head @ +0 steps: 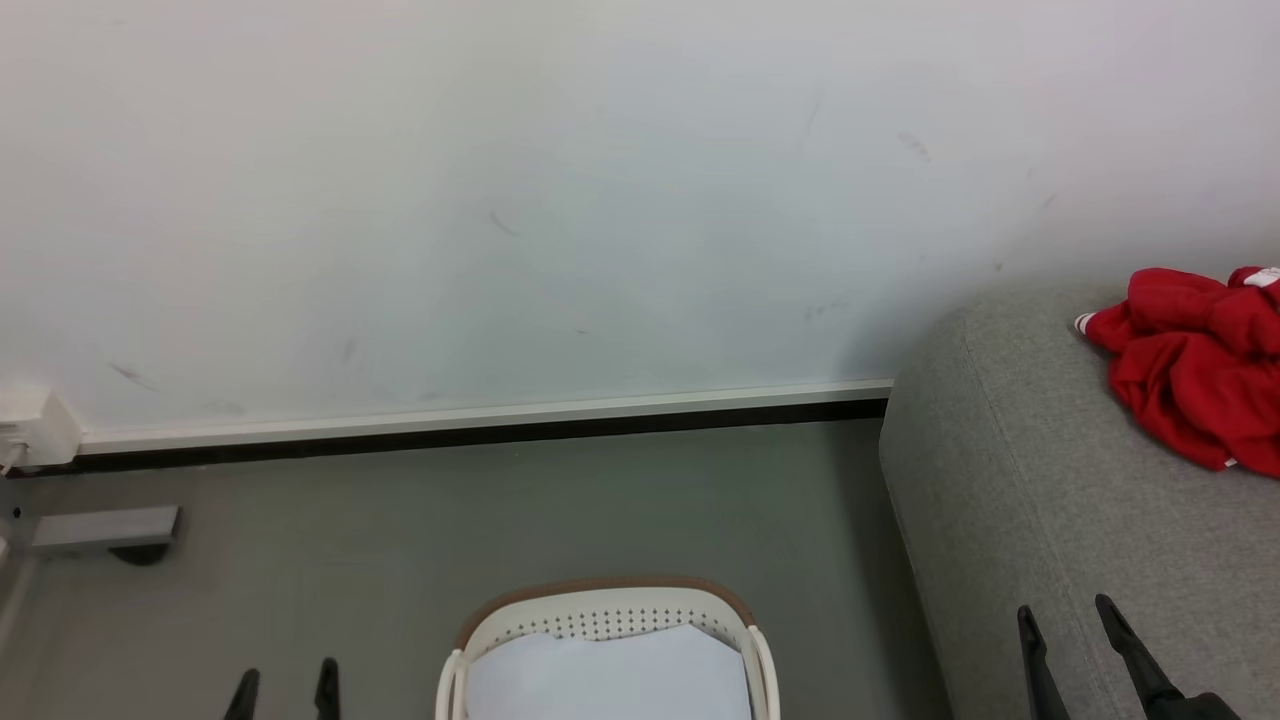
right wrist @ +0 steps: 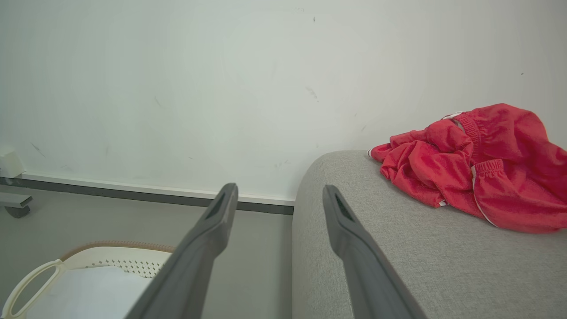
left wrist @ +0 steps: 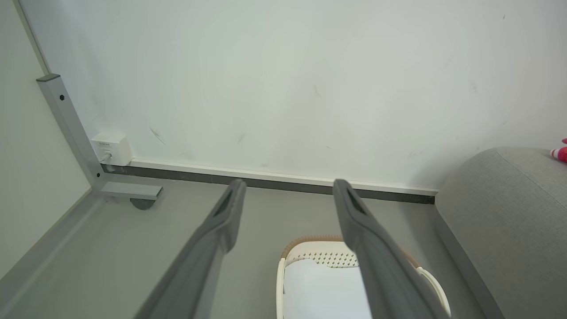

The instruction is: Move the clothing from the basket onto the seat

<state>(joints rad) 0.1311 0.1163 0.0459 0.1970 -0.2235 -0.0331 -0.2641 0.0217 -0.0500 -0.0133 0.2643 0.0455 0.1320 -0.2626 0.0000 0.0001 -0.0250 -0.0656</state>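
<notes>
We are holding both arms up, left gripper (head: 289, 668) spread empty beside the oval cream-white plastic basket (head: 600, 598), right gripper (head: 1062, 604) spread empty, seemingly above the grey woven-fabric seat (head: 1000, 480).

The head view looks forward and down from high up at the wall (head: 500, 200) and floor (head: 500, 520), with the basket (head: 600, 622) at its bottom edge and the seat (head: 1000, 500) on its right. The left wrist view sits lower, facing the same wall along the left gripper (left wrist: 289, 184), with the basket just below. The right wrist view looks along the right gripper (right wrist: 279, 189) from close over the seat's corner, with the clothing (right wrist: 465, 168) near. All three share the wall, skirting (head: 480, 412), basket and seat.
</notes>
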